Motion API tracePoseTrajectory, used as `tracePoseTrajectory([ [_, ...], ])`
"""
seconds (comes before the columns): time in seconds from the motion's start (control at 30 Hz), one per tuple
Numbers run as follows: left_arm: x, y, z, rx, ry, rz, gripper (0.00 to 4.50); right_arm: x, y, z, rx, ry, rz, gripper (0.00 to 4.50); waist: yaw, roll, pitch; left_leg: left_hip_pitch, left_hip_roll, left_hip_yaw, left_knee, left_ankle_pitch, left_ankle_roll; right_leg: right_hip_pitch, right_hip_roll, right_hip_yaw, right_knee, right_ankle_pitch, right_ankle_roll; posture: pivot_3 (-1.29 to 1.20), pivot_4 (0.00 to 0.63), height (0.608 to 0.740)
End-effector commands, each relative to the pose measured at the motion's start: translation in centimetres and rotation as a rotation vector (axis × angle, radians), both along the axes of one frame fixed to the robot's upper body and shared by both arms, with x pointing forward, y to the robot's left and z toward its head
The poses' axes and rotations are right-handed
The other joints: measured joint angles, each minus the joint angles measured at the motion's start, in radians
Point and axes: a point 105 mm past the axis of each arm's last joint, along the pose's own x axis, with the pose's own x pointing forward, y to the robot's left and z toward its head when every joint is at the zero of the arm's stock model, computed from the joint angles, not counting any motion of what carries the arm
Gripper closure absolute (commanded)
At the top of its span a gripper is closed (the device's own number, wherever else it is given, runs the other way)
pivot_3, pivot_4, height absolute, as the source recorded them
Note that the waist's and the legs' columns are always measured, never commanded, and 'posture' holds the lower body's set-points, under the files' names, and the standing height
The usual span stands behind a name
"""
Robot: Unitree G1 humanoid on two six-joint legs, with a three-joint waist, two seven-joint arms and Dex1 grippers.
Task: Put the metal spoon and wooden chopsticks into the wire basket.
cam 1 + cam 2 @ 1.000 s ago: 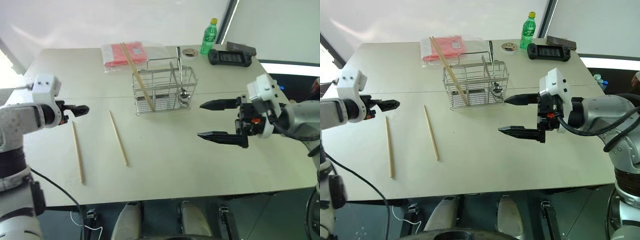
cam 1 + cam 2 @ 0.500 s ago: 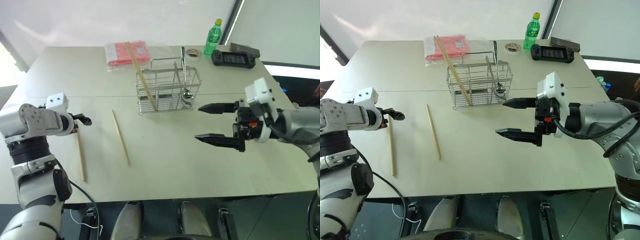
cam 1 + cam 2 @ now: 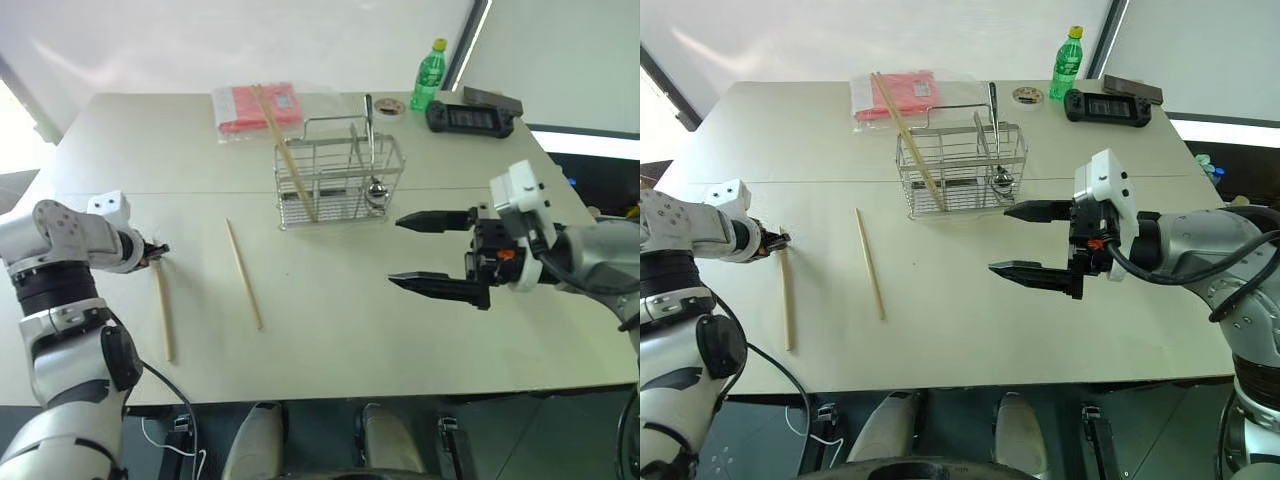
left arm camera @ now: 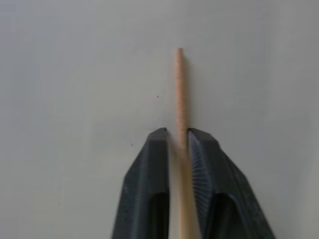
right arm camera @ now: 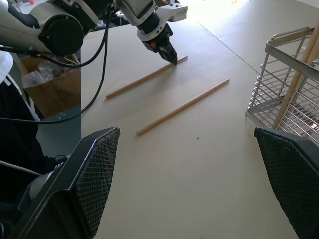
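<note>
My left gripper (image 3: 157,250) is down at the table's left side, closing around the far end of a wooden chopstick (image 3: 163,312). The left wrist view shows that stick between both fingers, not yet clamped. A second chopstick (image 3: 243,275) lies loose on the table to its right. The wire basket (image 3: 340,180) stands mid-table. A third chopstick (image 3: 285,150) leans out of its left compartment, and the metal spoon (image 3: 370,140) stands in its right one, bowl down. My right gripper (image 3: 394,252) hovers open and empty, right of the basket, pointing left.
Behind the basket lies a red flat packet (image 3: 262,108). A green bottle (image 3: 428,73), a small round lid (image 3: 388,105) and a black handheld console (image 3: 468,117) sit at the far right. A cardboard box (image 5: 50,84) stands off the table's left edge.
My left gripper sank onto the table and began closing around the far end of the leftmost chopstick. The right gripper kept still and open.
</note>
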Motion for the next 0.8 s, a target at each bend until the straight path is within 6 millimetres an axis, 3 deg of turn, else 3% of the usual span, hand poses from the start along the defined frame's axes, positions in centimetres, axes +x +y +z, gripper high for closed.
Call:
tracePoseTrajectory([
  [0.03,0.2,-0.9,-0.5,-0.050,0.018,-0.010,4.46,-0.3,-0.1,1.1,0.009,-0.047,0.006,0.00,0.004,0.000,0.000,0.000,0.000,0.000,0.000,0.000,0.000,0.000,0.000,0.000,0.000,0.000,0.000,0.00,0.150,0.721],
  [0.27,0.4,-0.3,0.7,-0.071,-0.044,0.030,4.46,-0.2,-0.2,1.1,0.009,-0.041,0.005,0.00,0.013,0.000,0.000,0.000,0.000,0.000,0.000,0.000,0.000,0.000,0.000,0.000,0.000,0.000,0.000,0.00,0.150,0.721],
  [0.4,1.8,0.8,4.9,0.027,-0.278,-0.009,4.46,-0.3,-0.4,0.9,-0.006,-0.034,0.009,0.00,0.012,-0.002,0.001,0.000,0.000,0.000,0.000,0.000,0.000,-0.001,0.000,0.000,0.000,0.000,0.000,0.00,0.150,0.721],
  [0.47,2.9,1.3,8.3,0.084,-0.483,-0.045,4.46,-0.3,-0.5,0.9,-0.011,-0.033,0.002,0.00,0.012,-0.003,0.001,-0.001,0.000,0.000,0.000,0.000,-0.001,-0.002,0.000,0.000,0.000,0.000,0.000,0.00,0.150,0.721],
  [0.6,3.4,-0.2,18.1,0.119,-0.973,-0.204,4.46,-0.2,-0.9,1.0,-0.004,-0.022,-0.027,0.00,0.013,-0.003,0.002,-0.002,0.001,0.001,0.000,0.000,-0.002,-0.003,0.000,0.000,-0.002,0.001,-0.001,0.00,0.150,0.721],
  [0.73,2.4,-3.1,25.2,0.065,-1.309,-0.360,4.46,-0.5,-1.0,0.8,-0.003,-0.015,-0.035,0.00,0.018,-0.004,0.002,-0.004,0.001,0.001,0.000,0.000,-0.002,-0.002,0.000,0.000,-0.005,0.001,-0.002,0.00,0.150,0.721],
  [0.8,2.1,-4.9,27.7,0.027,-1.412,-0.435,4.46,-0.6,-0.9,0.6,0.001,-0.013,-0.044,0.00,0.017,-0.004,0.002,-0.006,0.000,0.001,0.001,0.000,-0.002,-0.002,0.000,0.000,-0.006,0.001,-0.002,0.00,0.150,0.721],
])
